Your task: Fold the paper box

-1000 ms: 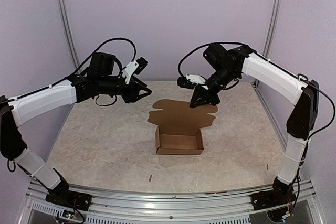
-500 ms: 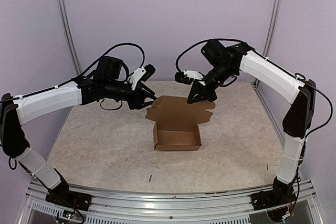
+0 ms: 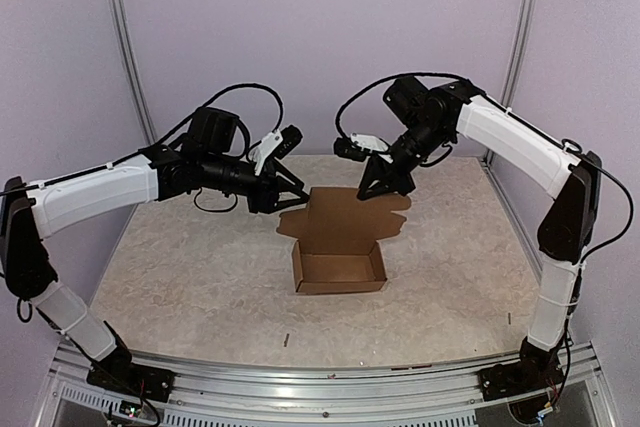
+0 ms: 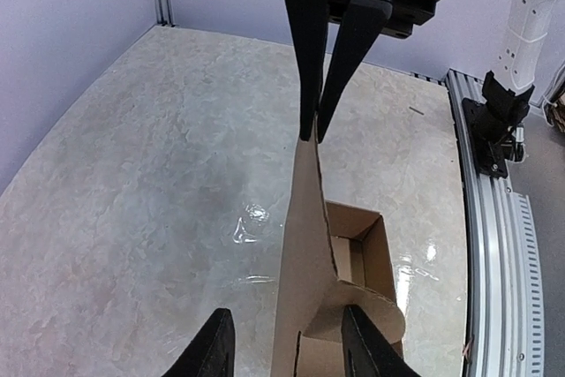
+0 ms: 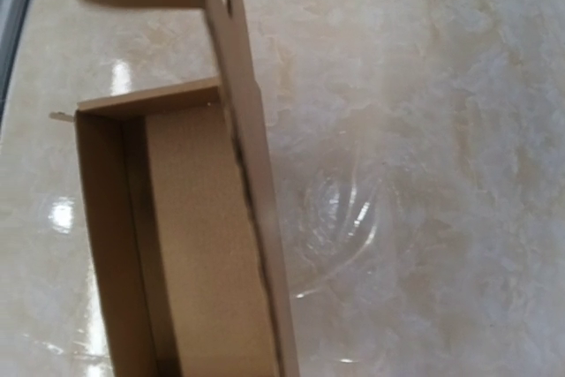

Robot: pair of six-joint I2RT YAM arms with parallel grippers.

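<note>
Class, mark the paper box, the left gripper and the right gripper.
paper box (image 3: 345, 212): top view, lid panel.
left gripper (image 3: 288, 200): top view, between its jaws.
right gripper (image 4: 311, 132): left wrist view, between its jaws.

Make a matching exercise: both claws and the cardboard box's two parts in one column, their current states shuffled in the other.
1. left claw
2. right claw
3. brown cardboard lid flap
4. shallow brown cardboard tray

A. rests on the beige marbled table, top open
B. shut on the flap's free edge
C. open, astride the flap
D. lifted up off the table

Pairs: 1-C, 2-B, 3-D, 4-A
</note>
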